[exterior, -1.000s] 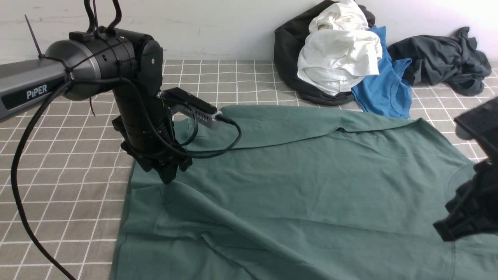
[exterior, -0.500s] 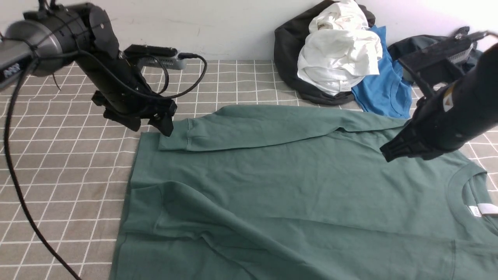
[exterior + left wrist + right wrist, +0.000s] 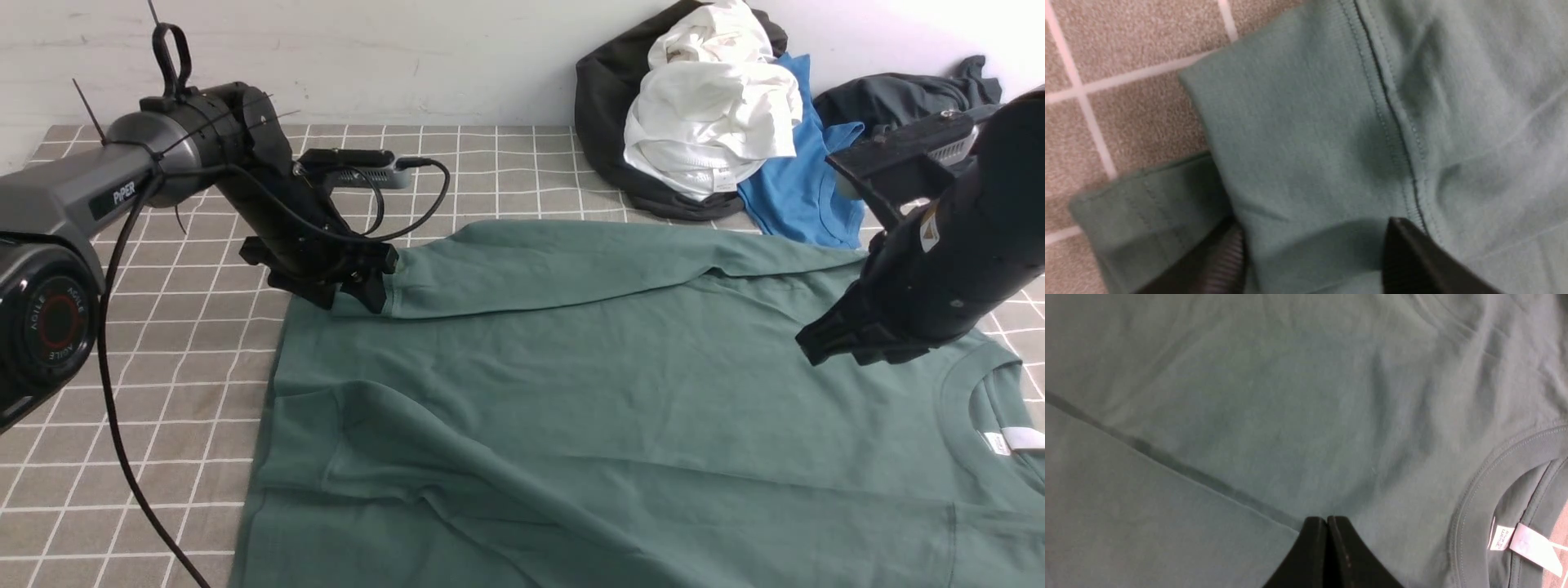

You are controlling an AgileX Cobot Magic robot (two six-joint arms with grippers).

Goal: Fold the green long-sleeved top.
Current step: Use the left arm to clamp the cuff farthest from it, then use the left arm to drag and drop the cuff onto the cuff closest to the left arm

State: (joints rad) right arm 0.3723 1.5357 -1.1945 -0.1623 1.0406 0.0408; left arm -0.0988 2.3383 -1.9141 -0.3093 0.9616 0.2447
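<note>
The green long-sleeved top [image 3: 612,392] lies spread flat on the checked cloth, its collar and white neck label [image 3: 1020,438] at the right. Its far sleeve is folded across the body, with the cuff [image 3: 408,282] pointing left. My left gripper [image 3: 353,300] sits at that cuff, its jaws apart. In the left wrist view the ribbed cuff [image 3: 1298,143] lies between the two fingers [image 3: 1412,257]. My right gripper [image 3: 810,347] hangs shut well above the top's shoulder area and holds nothing. The right wrist view shows its tips [image 3: 1327,520] pressed together over plain green cloth [image 3: 1249,396], near the collar [image 3: 1478,490].
A heap of clothes lies against the back wall: a black garment [image 3: 604,106], a white one [image 3: 710,106], a bright blue shirt [image 3: 808,188] and a dark charcoal garment [image 3: 922,122]. The checked cloth [image 3: 163,367] shows bare at the left. The left arm's cable [image 3: 106,392] hangs there.
My left gripper left the top's near-left body, rose, then came down at the far sleeve's cuff. My right arm swung up from the lower right to above the shoulder area.
</note>
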